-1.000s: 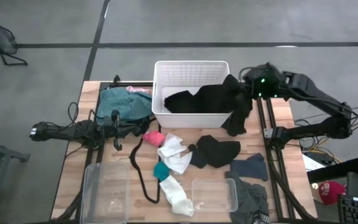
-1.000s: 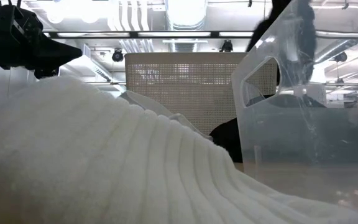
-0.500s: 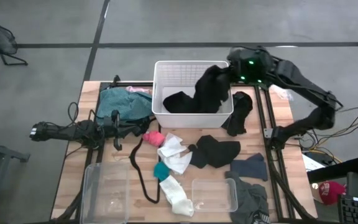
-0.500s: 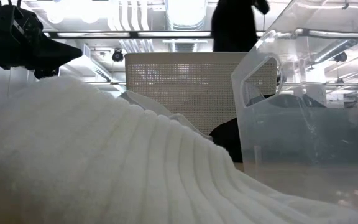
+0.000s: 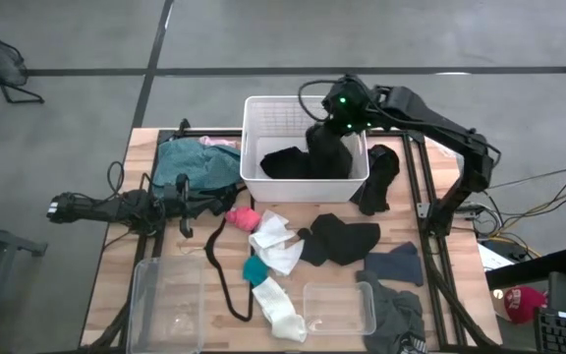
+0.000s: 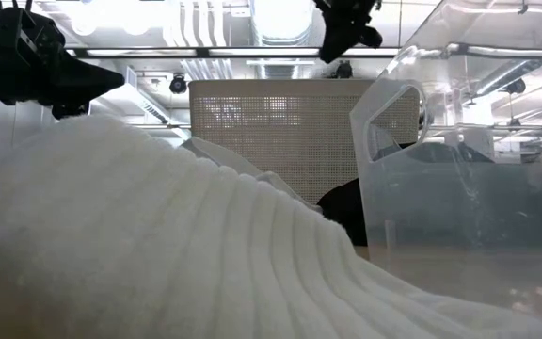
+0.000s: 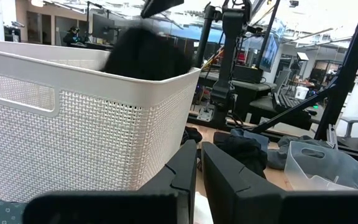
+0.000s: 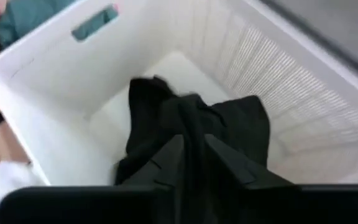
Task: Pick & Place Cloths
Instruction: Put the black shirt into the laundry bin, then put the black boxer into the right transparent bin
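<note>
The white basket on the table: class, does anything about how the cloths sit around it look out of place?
Yes. One black cloth lies on the wood between the white basket and the table's right rail. Inside the basket, the right hand is letting go of another black piece, falling into the basket.

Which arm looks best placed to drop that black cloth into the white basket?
Right. Its end effector hangs over the white basket, fingers opening to let go of the black cloth. The left end effector rests beside the basket.

The basket point(image 5: 263, 110) is matt white perforated plastic; the black cloth point(image 5: 328, 152) is soft and matt; the table point(image 5: 126, 234) is pale wood; the containers point(image 5: 170, 305) are glossy clear plastic.
</note>
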Robot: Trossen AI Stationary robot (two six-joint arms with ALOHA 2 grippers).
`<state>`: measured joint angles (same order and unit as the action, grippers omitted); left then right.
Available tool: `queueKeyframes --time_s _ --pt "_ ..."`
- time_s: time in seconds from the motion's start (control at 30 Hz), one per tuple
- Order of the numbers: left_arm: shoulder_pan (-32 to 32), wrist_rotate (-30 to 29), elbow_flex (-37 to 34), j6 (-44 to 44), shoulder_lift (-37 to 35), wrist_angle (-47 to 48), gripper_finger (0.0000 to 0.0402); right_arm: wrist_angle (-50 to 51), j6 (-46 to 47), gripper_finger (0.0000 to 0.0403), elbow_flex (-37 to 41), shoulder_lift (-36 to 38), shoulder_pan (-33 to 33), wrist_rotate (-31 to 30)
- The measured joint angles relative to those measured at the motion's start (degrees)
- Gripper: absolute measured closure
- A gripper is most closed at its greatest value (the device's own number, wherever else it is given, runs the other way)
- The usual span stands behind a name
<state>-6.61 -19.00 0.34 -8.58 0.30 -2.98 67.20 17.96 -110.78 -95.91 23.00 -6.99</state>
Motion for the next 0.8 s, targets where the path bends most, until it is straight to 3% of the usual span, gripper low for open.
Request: queueKeyframes --time_s 0.17,0.37,0.53,0.8 --pt "0.0 0.0 0.0 0.01 0.0 0.01 0.0371 3.41 0.99 0.0267 -2.03 -2.31 -0.33 1.03" --pt "0.0 0.0 0.0 0.0 -0.01 0.01 0.0371 4.8 1.13 0.0196 -1.8 1.04 -1.19 1.05" --pt "0.0 0.02 0.0 0.02 -0.02 0.0 0.0371 6.54 2.67 0.0163 0.09 6.43 -2.47 0.99" --pt "0.0 0.0 0.0 0.01 -0.02 0.0 0.0371 6.4 9.83 0.0136 9.78 19.29 -4.32 -0.64"
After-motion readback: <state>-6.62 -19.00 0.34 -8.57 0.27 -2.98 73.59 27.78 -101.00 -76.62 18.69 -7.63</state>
